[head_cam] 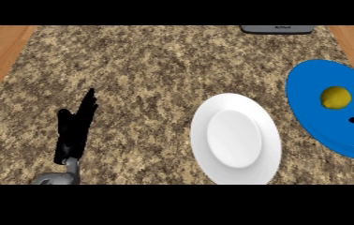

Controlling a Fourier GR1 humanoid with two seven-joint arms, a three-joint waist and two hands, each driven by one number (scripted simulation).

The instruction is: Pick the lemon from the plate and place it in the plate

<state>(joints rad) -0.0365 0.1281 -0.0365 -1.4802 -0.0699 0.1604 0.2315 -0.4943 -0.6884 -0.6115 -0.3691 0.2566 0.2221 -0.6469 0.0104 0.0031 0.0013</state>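
A yellow lemon (336, 97) lies on the blue plate (313, 108) at the right edge of the head view. A white plate (235, 138) with nothing on it sits left of the blue one, near the counter's front. My left hand (74, 130) rests at the lower left with its fingers straight and pointing up, far from both plates and holding nothing. Of my right hand only a black fingertip shows, at the right edge below the lemon.
The speckled granite counter (152, 64) fills the view, with wooden edges at the far left and right. A dark grey object (278, 29) sits at the counter's back edge, upper right.
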